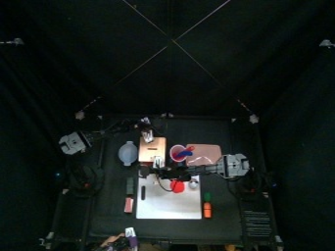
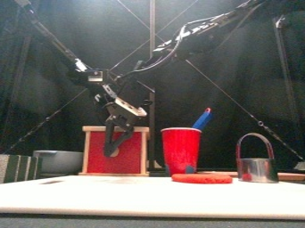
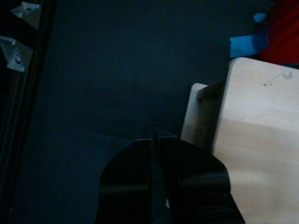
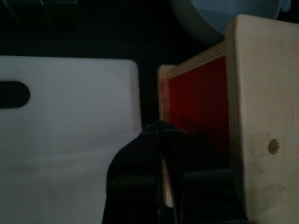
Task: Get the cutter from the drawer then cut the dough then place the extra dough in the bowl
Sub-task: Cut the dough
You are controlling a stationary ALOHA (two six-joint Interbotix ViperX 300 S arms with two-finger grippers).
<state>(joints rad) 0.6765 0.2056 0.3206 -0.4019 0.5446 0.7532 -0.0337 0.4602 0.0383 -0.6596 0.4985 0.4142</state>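
I work in a robot lab booth, not a real kitchen: black curtains (image 1: 66,69) close in the back and both sides of my small black table (image 1: 105,211). What stands on it is play-kitchen gear, a white cutting board (image 2: 143,196), a red cup (image 2: 181,150) and a pale wooden box (image 2: 137,156) with a red front.

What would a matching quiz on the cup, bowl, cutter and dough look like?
Things:
1 cup
2 bowl
3 cutter
4 dough

Descriptions:
a flat red disc on the white board
b holds a blue knife
c left of the wooden box
d farthest right, wire handle up

Pairs: 1b, 2c, 3d, 4a.
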